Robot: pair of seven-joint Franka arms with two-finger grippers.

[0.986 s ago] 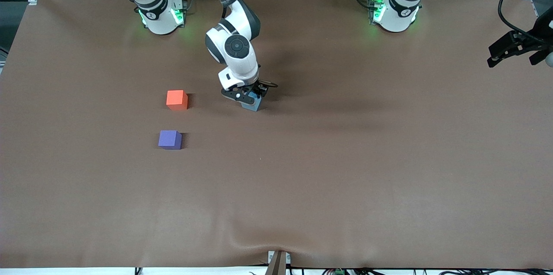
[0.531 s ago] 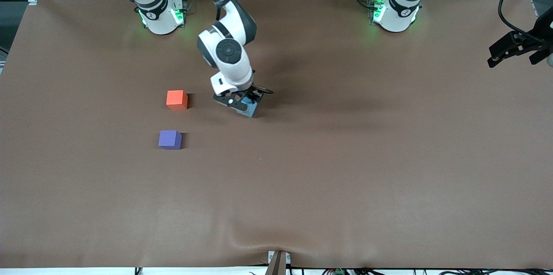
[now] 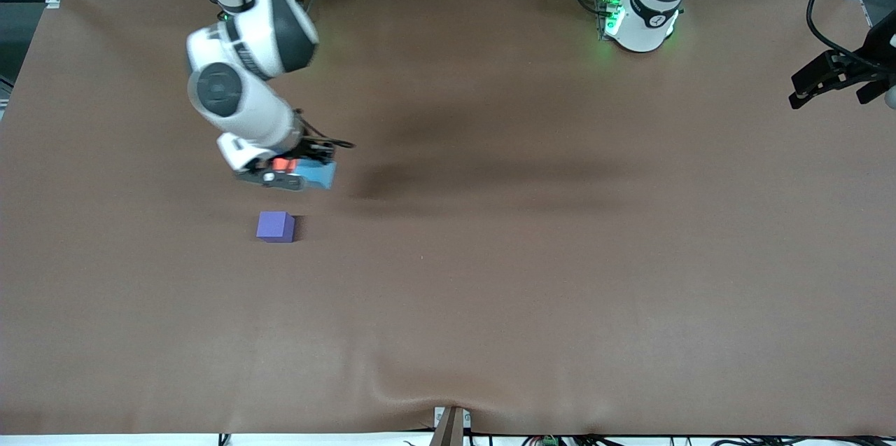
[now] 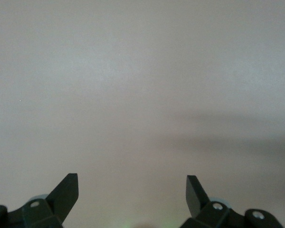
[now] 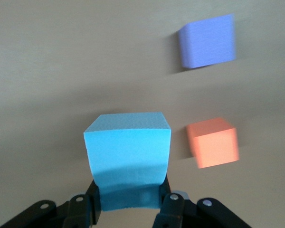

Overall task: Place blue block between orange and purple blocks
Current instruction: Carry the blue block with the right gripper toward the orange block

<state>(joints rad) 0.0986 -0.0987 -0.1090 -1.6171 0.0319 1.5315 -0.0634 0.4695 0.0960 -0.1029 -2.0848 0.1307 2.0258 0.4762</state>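
Right end effector (image 3: 302,171): clamps blue block (image 3: 316,173), over orange block (image 3: 283,164); purple block (image 3: 275,227) nearer camera. Left end effector (image 4: 132,192): spread, waiting.

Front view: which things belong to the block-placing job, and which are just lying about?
In the job:
- blue block, held aloft by the shut right gripper
- orange block
- purple block

Not in it:
- left gripper, open, waiting
- table

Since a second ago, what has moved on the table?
The right tool, shut on the sky-blue matte cube, carried it toward the right arm's end, now over the orange-red cube. The violet-purple cube stayed put; the open left tool kept waiting.
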